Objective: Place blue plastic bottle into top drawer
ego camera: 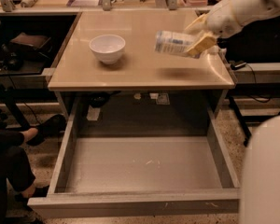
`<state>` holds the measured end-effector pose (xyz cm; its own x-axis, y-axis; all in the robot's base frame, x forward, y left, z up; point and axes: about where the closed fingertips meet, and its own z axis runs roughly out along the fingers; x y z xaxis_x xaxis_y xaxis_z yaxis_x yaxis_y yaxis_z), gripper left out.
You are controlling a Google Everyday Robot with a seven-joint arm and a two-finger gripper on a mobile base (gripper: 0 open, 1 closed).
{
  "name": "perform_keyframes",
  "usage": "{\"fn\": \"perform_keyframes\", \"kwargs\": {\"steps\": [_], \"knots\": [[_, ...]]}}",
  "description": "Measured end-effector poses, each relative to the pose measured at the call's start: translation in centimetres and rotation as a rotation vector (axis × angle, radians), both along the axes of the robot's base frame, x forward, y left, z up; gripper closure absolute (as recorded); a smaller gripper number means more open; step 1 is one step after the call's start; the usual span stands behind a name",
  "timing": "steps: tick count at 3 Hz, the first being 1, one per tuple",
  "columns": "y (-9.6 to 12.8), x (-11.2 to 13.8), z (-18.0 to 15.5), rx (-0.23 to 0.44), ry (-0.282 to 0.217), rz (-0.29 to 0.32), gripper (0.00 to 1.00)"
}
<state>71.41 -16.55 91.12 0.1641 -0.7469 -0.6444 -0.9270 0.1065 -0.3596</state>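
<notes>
The blue plastic bottle (pixel 174 43) lies sideways in my gripper (pixel 199 35), lifted a little above the right part of the beige tabletop (pixel 140 69); its shadow falls on the table below it. The gripper's yellowish fingers (pixel 201 43) are shut on the bottle's right end. The white arm reaches in from the upper right. The top drawer (pixel 144 164) is pulled fully open below the tabletop, a few small things at the back of its grey bottom.
A white round bowl (pixel 107 47) stands on the left of the tabletop. A person's legs and shoe (pixel 18 148) are at the left of the drawer. The robot's white body (pixel 268 171) fills the lower right. Shelves and clutter stand at the back.
</notes>
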Motion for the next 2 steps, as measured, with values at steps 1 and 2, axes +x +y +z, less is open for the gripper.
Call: {"fn": "perform_keyframes", "kwargs": {"steps": [1, 2], "knots": [[-2.9, -4.8, 7.8, 0.063, -0.209, -0.057, 1.0], [-2.3, -12.0, 13.9, 0.093, -0.336, -0.077, 1.0]]}}
